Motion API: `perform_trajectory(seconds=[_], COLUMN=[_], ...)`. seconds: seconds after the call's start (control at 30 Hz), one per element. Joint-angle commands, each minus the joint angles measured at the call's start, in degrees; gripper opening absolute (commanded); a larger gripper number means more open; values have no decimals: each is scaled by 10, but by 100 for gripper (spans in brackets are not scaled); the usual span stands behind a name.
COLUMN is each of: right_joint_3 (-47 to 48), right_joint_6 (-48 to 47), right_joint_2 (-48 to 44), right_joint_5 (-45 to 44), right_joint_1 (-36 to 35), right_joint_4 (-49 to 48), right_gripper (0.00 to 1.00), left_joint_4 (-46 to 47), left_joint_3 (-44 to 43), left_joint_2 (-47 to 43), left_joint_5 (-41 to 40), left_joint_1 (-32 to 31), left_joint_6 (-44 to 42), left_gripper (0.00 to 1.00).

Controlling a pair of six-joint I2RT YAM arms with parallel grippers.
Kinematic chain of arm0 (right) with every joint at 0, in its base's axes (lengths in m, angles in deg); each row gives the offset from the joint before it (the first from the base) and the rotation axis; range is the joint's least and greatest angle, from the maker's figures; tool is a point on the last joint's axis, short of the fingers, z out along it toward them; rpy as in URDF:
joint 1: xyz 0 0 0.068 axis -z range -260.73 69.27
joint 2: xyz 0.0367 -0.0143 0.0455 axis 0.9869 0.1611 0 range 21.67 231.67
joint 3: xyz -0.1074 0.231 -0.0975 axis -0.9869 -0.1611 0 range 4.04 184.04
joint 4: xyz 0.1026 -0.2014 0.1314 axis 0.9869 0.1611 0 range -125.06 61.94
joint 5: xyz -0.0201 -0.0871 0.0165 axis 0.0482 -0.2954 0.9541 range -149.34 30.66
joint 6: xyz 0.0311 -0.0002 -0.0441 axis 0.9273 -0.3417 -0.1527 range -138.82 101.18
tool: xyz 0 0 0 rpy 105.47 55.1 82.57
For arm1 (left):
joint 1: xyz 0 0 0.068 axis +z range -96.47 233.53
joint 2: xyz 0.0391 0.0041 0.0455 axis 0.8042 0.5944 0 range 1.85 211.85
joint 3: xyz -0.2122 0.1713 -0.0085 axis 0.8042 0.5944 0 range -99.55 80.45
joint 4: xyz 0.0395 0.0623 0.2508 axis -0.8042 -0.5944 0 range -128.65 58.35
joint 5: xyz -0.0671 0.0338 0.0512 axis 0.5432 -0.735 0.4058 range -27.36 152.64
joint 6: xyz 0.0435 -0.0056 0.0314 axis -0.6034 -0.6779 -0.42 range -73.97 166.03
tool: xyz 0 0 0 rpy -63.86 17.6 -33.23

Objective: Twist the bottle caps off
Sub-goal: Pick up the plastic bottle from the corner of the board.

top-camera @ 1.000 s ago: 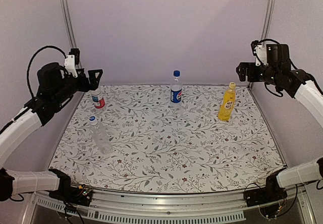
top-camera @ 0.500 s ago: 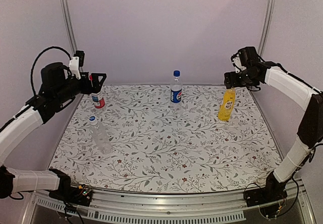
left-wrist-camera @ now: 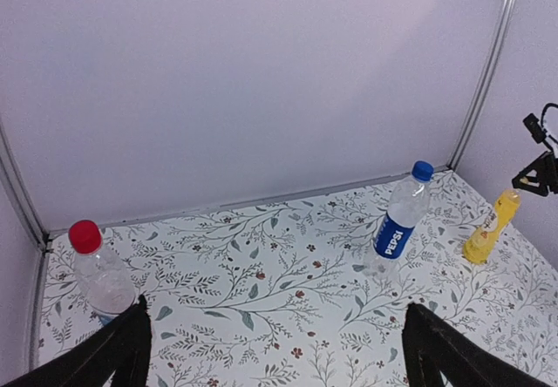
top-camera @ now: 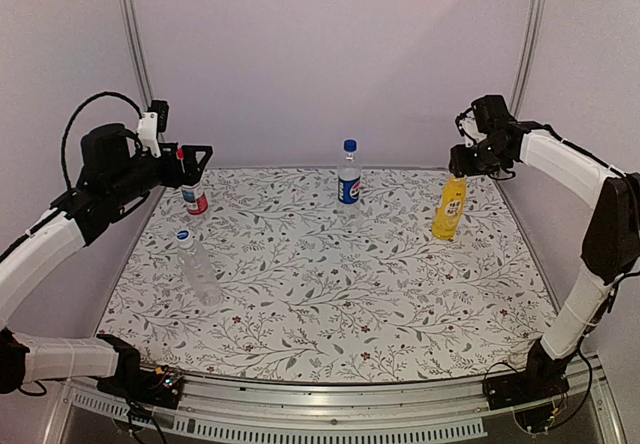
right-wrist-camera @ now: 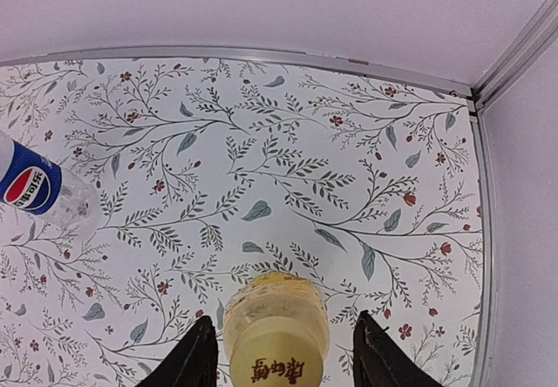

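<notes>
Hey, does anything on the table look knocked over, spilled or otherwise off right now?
Nothing stands out. The Pepsi bottle, yellow bottle, red-capped bottle and plain clear bottle all stand upright, capped, and the floral cloth shows no spill.

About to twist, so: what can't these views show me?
- Right wrist: cap of the yellow bottle cut off by the bottom edge, so whether the right claw grips it can't be told.
- Top view: claw hides that cap.
- Left wrist: label of the red-capped bottle sits behind a finger of the left claw.
- Plain clear bottle: top view only, cap too small to judge.
</notes>
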Motion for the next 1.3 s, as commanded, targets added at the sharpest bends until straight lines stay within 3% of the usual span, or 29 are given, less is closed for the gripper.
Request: perform_trajectory(seconds=[0.0,0.13,0.37,0.6,0.7,0.9,1.27], right_joint_3=[17,20,24,33,34,35,122], right_joint_6=[-3,-4,-7,-11,-16,-43,-60], right_joint_2=[14,19,21,-19,-57,-109,-69], right_joint_5=[23,31,32,89,105,252,378], right_joint_1=[6,9,11,-7,-48,-141,-269], right_joint_4=[-3,-3,0,17,26,19,0], right_gripper=[49,40,33,1,0,0,0], left_joint_4=[-1,-1,-2,-6,-5,-6,-44], left_joint_3=[-11,-13,-19,-26,-27,-32,-109], left_joint_2=[-9,-10,-16,-19,-18,-4,134], left_joint_5=[5,5,1,6,14,25,83], left_joint_1=[-8,-9,-14,-47,-75,-132,-296], left_joint_6=[5,6,7,-19,-38,-69,-143], left_gripper=[100,100,100,100,100,100,99])
